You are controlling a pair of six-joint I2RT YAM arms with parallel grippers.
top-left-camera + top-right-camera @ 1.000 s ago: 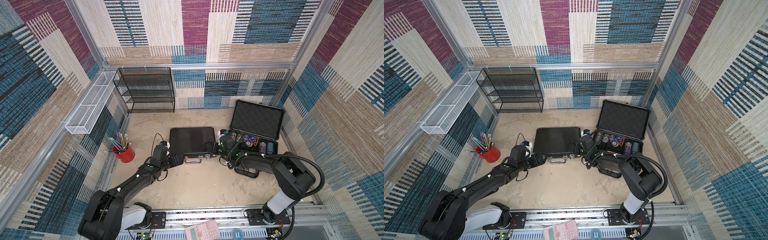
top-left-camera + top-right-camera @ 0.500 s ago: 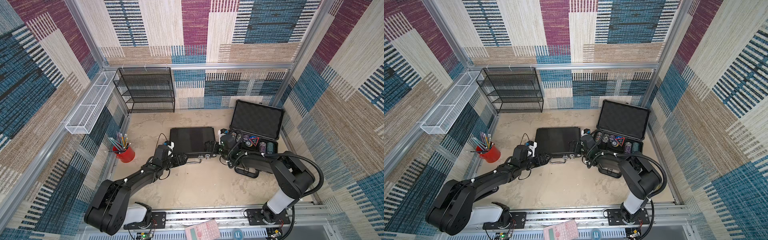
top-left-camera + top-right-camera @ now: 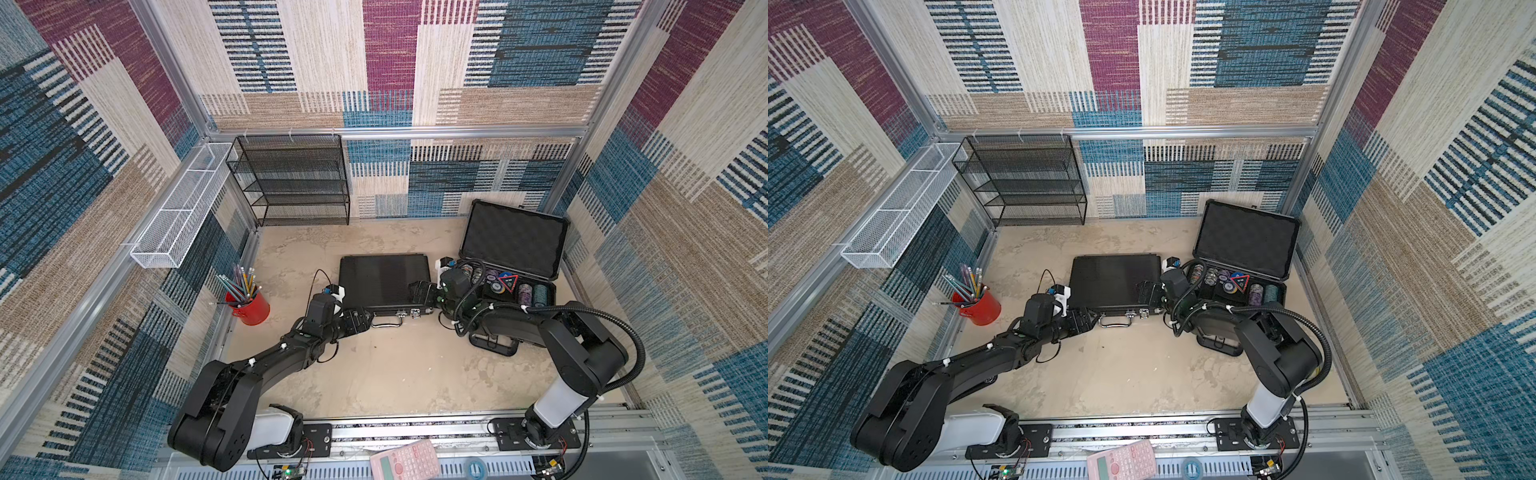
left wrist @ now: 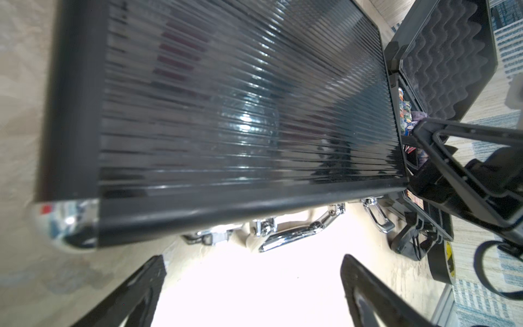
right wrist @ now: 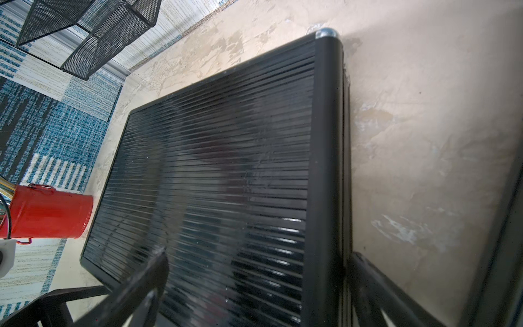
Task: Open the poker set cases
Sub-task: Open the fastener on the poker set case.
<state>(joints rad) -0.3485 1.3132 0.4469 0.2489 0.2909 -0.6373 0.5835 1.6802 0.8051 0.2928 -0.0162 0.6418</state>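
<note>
A: What's changed?
B: The left gripper (image 3: 360, 322) has slid along the front of the black case (image 3: 384, 280), jaws wide and empty, near a silver latch (image 4: 209, 236). The right gripper (image 3: 419, 291) stays wide open astride its right edge.
A: Meaning?
B: The thicker case (image 3: 515, 245), by the right wall, is open already — the slim one lies shut on the desk (image 3: 395, 374), latches probably next.

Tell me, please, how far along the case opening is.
Done: the thicker case stands open, lid up, chips showing. In hand: the left gripper and right gripper, both open, sit near the front corners of the slim black case. Left: its lid lies flat, not yet raised.
</note>
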